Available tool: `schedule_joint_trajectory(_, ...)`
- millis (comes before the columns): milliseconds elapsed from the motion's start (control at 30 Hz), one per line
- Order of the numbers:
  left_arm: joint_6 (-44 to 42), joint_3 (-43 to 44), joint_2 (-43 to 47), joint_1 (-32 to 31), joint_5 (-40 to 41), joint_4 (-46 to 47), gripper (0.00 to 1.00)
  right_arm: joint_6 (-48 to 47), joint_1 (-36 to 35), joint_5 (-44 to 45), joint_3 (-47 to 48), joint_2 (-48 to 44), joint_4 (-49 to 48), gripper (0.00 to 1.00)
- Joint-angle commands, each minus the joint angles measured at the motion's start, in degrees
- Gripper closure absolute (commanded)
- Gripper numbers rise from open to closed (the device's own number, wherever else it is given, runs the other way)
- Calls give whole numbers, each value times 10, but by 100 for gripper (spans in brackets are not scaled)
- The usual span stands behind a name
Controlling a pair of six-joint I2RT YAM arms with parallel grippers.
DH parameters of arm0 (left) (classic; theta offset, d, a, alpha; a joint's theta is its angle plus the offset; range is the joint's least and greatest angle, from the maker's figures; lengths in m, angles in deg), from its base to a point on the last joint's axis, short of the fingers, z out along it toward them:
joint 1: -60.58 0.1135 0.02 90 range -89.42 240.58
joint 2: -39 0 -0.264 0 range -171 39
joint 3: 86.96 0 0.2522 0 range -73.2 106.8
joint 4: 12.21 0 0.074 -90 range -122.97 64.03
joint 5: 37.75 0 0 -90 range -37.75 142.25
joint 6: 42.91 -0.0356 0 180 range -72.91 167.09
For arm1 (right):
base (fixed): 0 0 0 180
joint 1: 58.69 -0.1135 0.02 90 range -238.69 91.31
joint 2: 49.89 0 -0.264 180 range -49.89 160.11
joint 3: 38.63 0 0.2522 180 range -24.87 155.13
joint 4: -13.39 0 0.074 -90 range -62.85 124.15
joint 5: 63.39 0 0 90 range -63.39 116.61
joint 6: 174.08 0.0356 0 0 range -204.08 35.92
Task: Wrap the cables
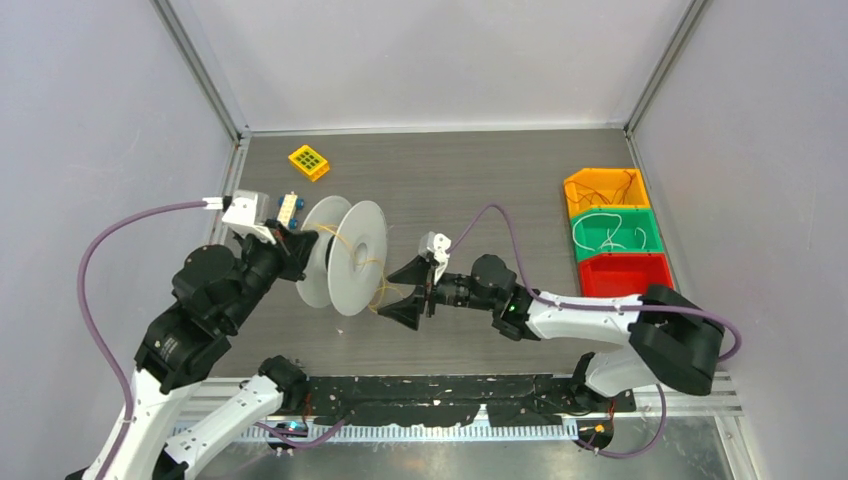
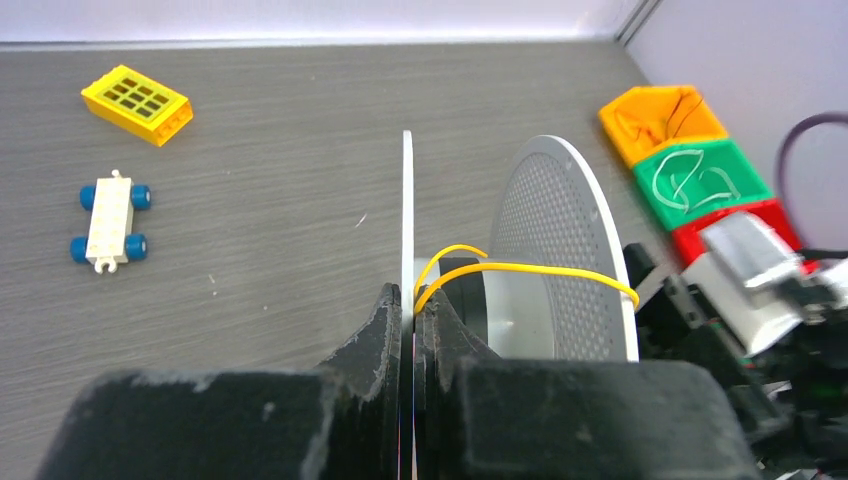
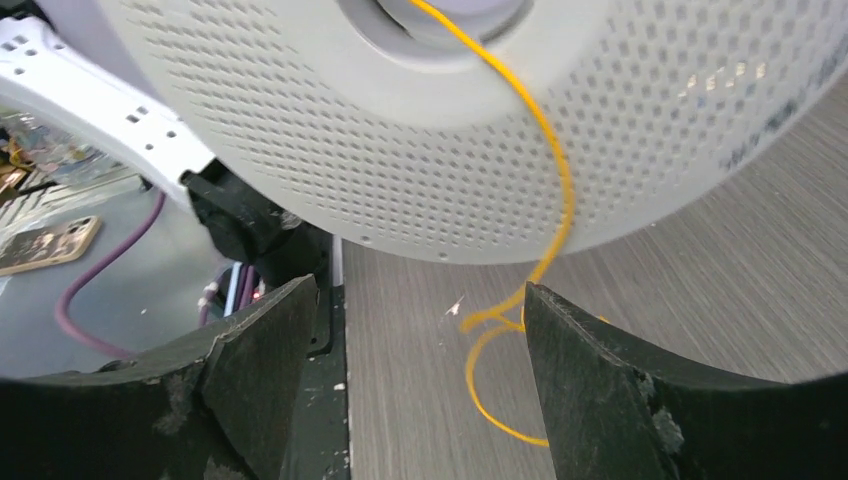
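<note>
Standing beside the rig, one could see that everything turned on where the loose end of the yellow wire (image 3: 566,200) lay against the right claw (image 3: 415,310). That claw was spread wide with nothing between its fingers, pointed at the outer face of the white spool (image 1: 357,255) and very near it. The wire came off the hub, ran over the rim of the disc facing this claw, then dropped and curled in the air near the fingertips, closer to one finger than the other. The free tail thus hung just ahead of and under the right claw. Its run was roughly up-and-down, crossing the line on which the fingers would close.

The left claw (image 2: 408,310) was clamped shut on the edge of the spool's other disc, holding the spool on edge with its axle level and pointing away toward the right claw. From the left claw the wire sat just beyond the pinched disc, a couple of loose turns arching round the hub between the two discs.

By my reckoning the right claw was plainly nearer the tail, the left being taken up with steadying the spool. The next move seemed to call for the right claw to dip and shift slightly sideways, bringing the strand between its fingers before closing.
</note>
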Motion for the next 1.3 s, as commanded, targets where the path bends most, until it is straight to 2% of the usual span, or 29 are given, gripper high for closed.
schedule_joint_trajectory(0, 40, 37, 21, 1, 11, 97, 100, 15, 0, 47, 12, 51, -133, 19)
schedule_joint_trajectory(100, 49, 42, 25, 1, 11, 105, 100, 24, 0, 61, 19, 100, -179, 19)
schedule_joint_trajectory(400, 53, 27, 35, 1, 22, 127, 100, 96, -27, 13, 52, 206, -335, 23)
schedule_joint_trajectory(600, 52, 19, 37, 1, 24, 138, 100, 86, -39, 12, 62, 236, -356, 22)
schedule_joint_trajectory(900, 34, 21, 27, 1, 16, 139, 100, 75, -38, -130, 49, 253, -409, 22)
schedule_joint_trajectory(1133, 48, 16, 29, 1, 1, 149, 100, 57, -38, -155, 46, 263, -418, 21)
schedule_joint_trajectory(1267, 53, 19, 30, 1, -2, 151, 100, 67, -38, -149, 60, 270, -423, 23)
